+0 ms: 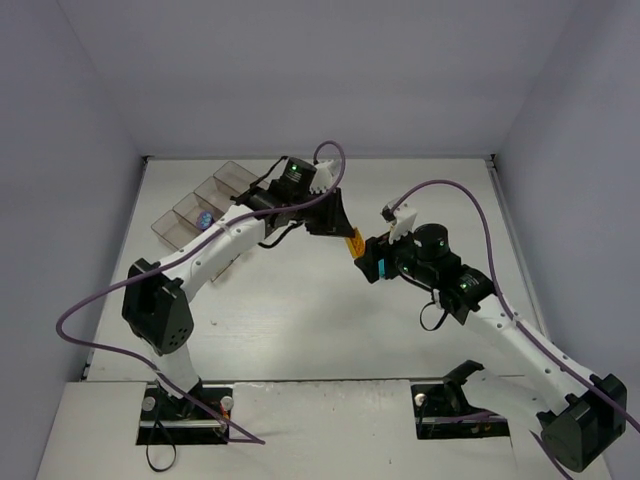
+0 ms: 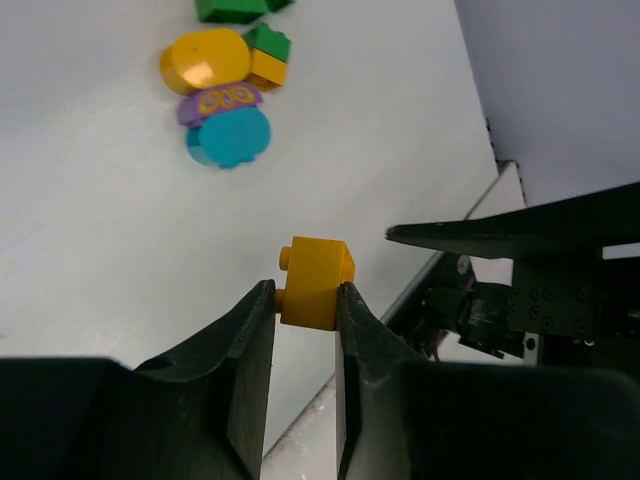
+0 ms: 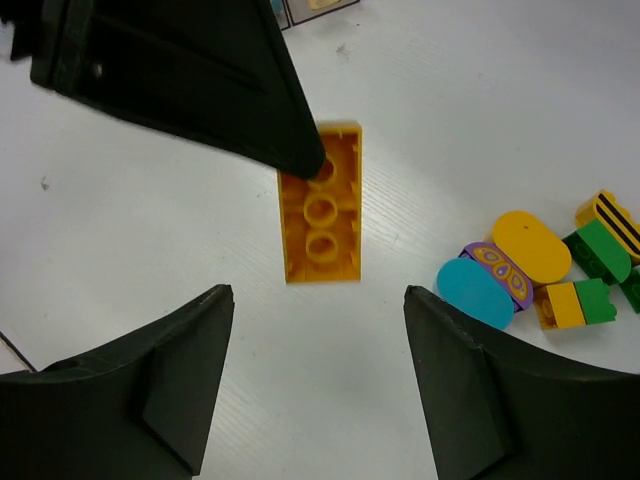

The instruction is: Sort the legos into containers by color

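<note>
An orange-yellow lego brick point(image 2: 316, 280) is pinched between my left gripper's point(image 2: 305, 295) fingers, above the white table. In the top view the brick point(image 1: 352, 243) hangs between the two grippers. My right gripper point(image 3: 318, 292) faces the brick's point(image 3: 322, 215) hollow underside with its jaws wide apart and not touching it. A loose cluster of legos lies on the table: a cyan oval point(image 3: 475, 292), a purple piece point(image 3: 497, 272), a yellow oval point(image 3: 530, 245) and green bricks point(image 3: 598, 248). The clear containers point(image 1: 205, 200) stand at the back left.
A small purple-blue piece point(image 1: 205, 220) lies in one container. The left arm point(image 1: 215, 250) crosses in front of the containers. Grey walls close the table on three sides. Purple cables loop over both arms.
</note>
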Motion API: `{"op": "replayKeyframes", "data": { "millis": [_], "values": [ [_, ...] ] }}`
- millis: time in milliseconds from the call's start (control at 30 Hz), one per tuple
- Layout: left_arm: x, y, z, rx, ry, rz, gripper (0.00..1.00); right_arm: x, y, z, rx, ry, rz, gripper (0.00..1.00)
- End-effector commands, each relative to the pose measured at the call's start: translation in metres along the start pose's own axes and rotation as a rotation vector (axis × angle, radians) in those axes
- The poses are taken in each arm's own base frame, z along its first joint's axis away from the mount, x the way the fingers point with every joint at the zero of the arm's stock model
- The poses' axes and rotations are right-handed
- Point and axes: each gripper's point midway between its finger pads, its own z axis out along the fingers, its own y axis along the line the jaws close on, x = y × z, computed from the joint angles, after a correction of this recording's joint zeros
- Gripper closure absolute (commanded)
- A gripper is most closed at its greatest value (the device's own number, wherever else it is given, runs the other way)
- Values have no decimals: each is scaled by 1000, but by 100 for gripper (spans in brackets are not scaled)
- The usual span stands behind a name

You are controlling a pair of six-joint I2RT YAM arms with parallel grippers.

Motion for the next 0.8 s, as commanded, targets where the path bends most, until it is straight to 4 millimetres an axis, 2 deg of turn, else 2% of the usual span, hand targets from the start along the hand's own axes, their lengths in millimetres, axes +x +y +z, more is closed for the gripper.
{"op": "replayKeyframes", "data": {
  "millis": [0,33,67,133,167,233,267,300,367,400,433,467,500,533,567,600,733,767],
  "values": [
    [-63,21,-40,-93,-182,85,100,-23,1,4,11,-73,-1,34],
    [-73,31,-47,-125,-207,106,100,-20,1,4,11,-67,5,34],
    [-90,56,-60,-189,-251,90,100,-19,1,4,14,-65,15,34],
    [-114,77,-78,-270,-308,127,100,-13,-1,3,24,-56,31,34],
    [-128,106,-89,-359,-346,118,100,-13,-1,2,30,-60,44,34],
    [-147,127,-103,-429,-380,159,100,-8,-5,0,47,-53,57,34],
    [-152,145,-101,-465,-374,151,100,-7,-4,-1,48,-55,65,34],
    [-166,157,-114,-505,-406,149,100,-4,-6,-2,57,-49,69,34],
    [-175,187,-110,-560,-400,147,100,-1,-7,-3,67,-43,79,34],
    [-181,200,-116,-592,-413,140,100,1,-9,-3,77,-39,82,34],
    [-190,205,-119,-603,-426,147,100,3,-10,-3,83,-34,84,34],
    [-189,222,-112,-619,-405,128,100,4,-11,-4,89,-30,85,34],
    [-193,234,-116,-632,-411,112,100,4,-12,-4,94,-28,87,34],
    [-200,236,-118,-636,-424,111,100,4,-13,-4,102,-28,87,34],
    [-195,252,-109,-650,-392,90,100,2,-14,-4,108,-30,88,34],
    [-197,260,-111,-660,-388,78,100,3,-16,-5,116,-29,89,34],
    [-195,284,-96,-668,-351,52,99,5,-23,-4,157,-22,96,34],
    [-196,287,-94,-669,-351,50,94,6,-25,-4,169,-19,100,34]
  ]
}}
